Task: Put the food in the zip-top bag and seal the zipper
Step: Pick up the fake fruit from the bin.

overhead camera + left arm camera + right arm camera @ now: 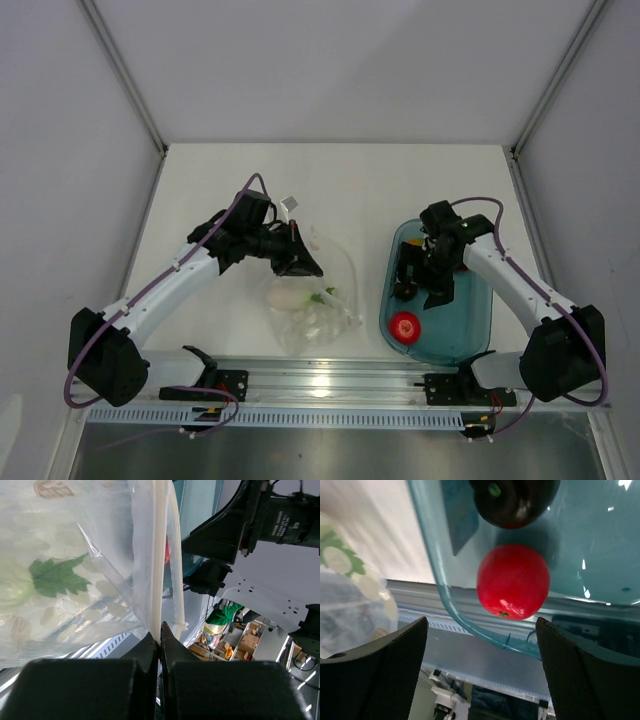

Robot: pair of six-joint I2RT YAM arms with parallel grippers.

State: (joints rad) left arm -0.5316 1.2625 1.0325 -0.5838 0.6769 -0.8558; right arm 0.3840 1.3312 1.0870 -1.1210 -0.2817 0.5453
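Filling was in hand. The left jaws were shut on the zipper (pixel 158 555), pinching up the zip-top bag (pixel 318 318) on the table (pixel 220 180), white radish (pixel 283 297) seemingly inside. The right jaws hung wide open and empty over the teal tray (pixel 475 320). Next they would probably need to straddle the red tomato (pixel 513 581) and close.

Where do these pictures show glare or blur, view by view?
Top external: glare on the metal rail near the arm bases. Left wrist: the zip-top bag, close to the lens, looks hazy. Right wrist: small highlights on the red tomato and teal tray; the near fingers are dark and soft.
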